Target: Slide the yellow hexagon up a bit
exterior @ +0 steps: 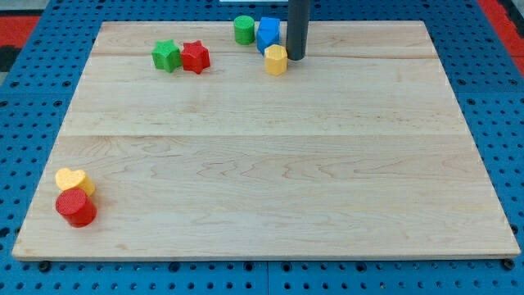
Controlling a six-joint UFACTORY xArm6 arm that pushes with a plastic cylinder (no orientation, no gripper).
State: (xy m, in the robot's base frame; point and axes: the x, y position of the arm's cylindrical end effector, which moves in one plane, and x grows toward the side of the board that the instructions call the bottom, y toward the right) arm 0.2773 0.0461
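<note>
A pale wooden board [270,156] fills most of the frame, lying on a blue pegboard surface [33,98] that shows along the edges, with patches of red in the upper corners. The dark rod [296,24] comes down from the top edge, a little right of centre, and the tip [295,57] rests on the board near its upper edge; the rod carries no jaws and holds nothing, it only stands against the wood. The yellow hexagon [276,60] sits in the upper middle of the frame, just to the left of the tip and slightly below it, so close that the two look to be touching, though contact cannot be told for certain. Directly above the hexagon, toward the top of the frame, lies a blue block [268,33] whose shape is hard to make out; it stands just beside the hexagon's upper edge and beside the rod's left flank. Left of the blue block and touching or nearly touching it is a green cylinder [244,29]. Farther left, in the upper left part of the board, a green block [166,56] with a lobed outline and a red star [196,56] sit side by side, touching, well apart from the hexagon. In the lower left corner a yellow heart [73,179] leans against a red cylinder [76,207] just below it.
</note>
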